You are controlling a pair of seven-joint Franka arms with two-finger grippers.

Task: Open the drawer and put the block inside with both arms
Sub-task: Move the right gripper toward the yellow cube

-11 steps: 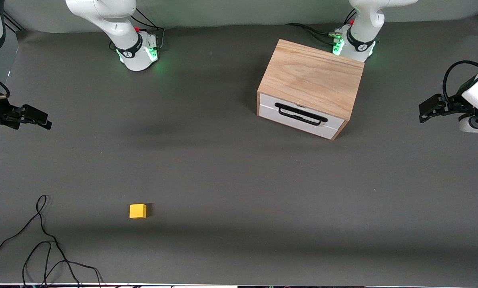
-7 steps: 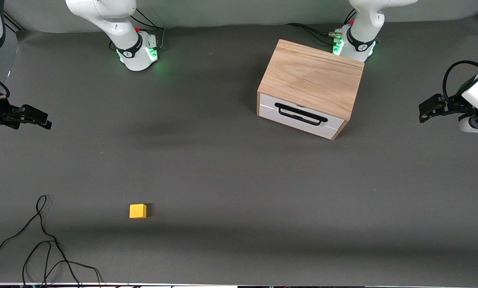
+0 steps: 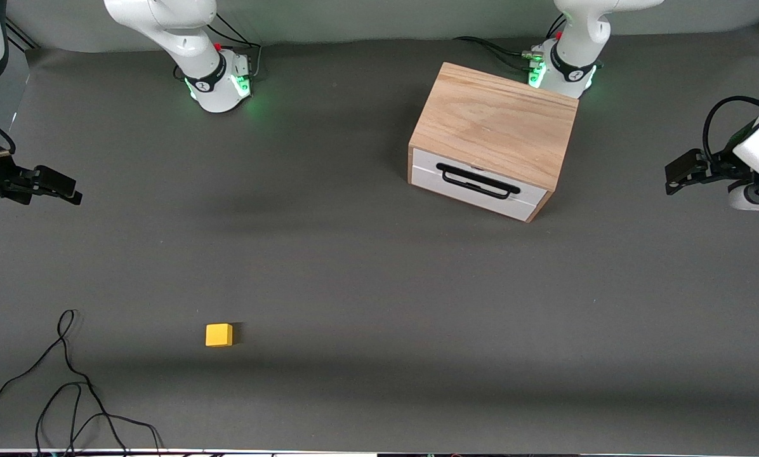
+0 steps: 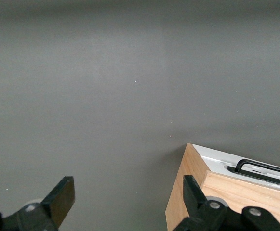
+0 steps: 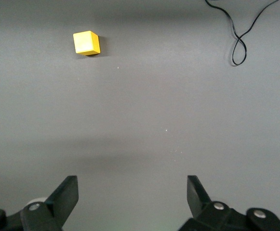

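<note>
The drawer (image 3: 478, 183) is closed, white-fronted with a black bar handle (image 3: 478, 181), in a light wood cabinet (image 3: 494, 124) near the left arm's base; a cabinet corner shows in the left wrist view (image 4: 236, 187). The yellow block (image 3: 219, 334) lies on the mat, nearer the front camera, toward the right arm's end; it also shows in the right wrist view (image 5: 86, 43). My left gripper (image 3: 676, 179) hangs open and empty at the left arm's end of the table. My right gripper (image 3: 68, 190) hangs open and empty at the right arm's end. Both arms wait.
A loose black cable (image 3: 68, 381) lies on the grey mat (image 3: 354, 273) near the front edge, toward the right arm's end; it shows in the right wrist view (image 5: 238, 38) too. The two green-lit bases (image 3: 221, 82) stand at the mat's edge away from the camera.
</note>
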